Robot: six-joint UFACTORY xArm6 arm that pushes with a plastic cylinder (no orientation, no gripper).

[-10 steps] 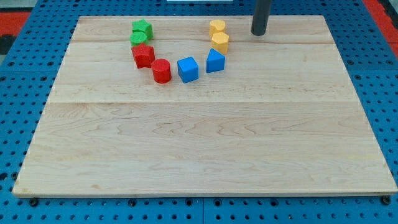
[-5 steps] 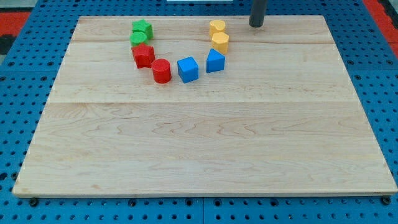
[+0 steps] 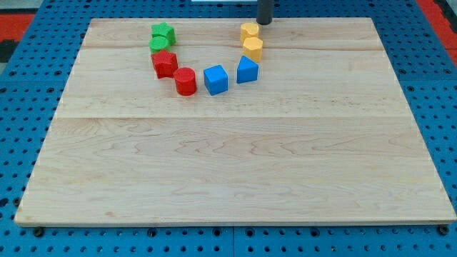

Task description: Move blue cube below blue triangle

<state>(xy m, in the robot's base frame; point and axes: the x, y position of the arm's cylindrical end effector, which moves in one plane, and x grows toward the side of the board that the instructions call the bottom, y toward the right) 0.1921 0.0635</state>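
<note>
Nothing of the job looks done to me yet: the blue cube (image 3: 216, 79) sits at the view's left of the blue triangle (image 3: 247, 70), just beside it and a touch lower, not below it. What I judge is left is the whole push, bringing the cube round toward the view's bottom and right until it lies under the triangle, without knocking the triangle out of place. My tip (image 3: 265, 22) stands at the top edge of the tabletop (image 3: 228, 164), just to the view's right of the upper yellow block (image 3: 249, 31) and apart from it as far as I can see; only the rod's lower end shows, the rest runs out of the view. There is no claw on this rig, so nothing opens or closes; the rod holds nothing and touches no block. From my tip the cube lies toward the view's bottom and left, with both yellow blocks, the lower (image 3: 253, 48) close under the upper, and the triangle between us. To shove the cube down and right I would want my tip on its upper left side, which means coming round that yellow pair. The red cylinder (image 3: 186, 81) stands just left of the cube, so the gap there is tight. The other red block (image 3: 165, 63) and the green blocks (image 3: 162, 36) sit further left.
</note>
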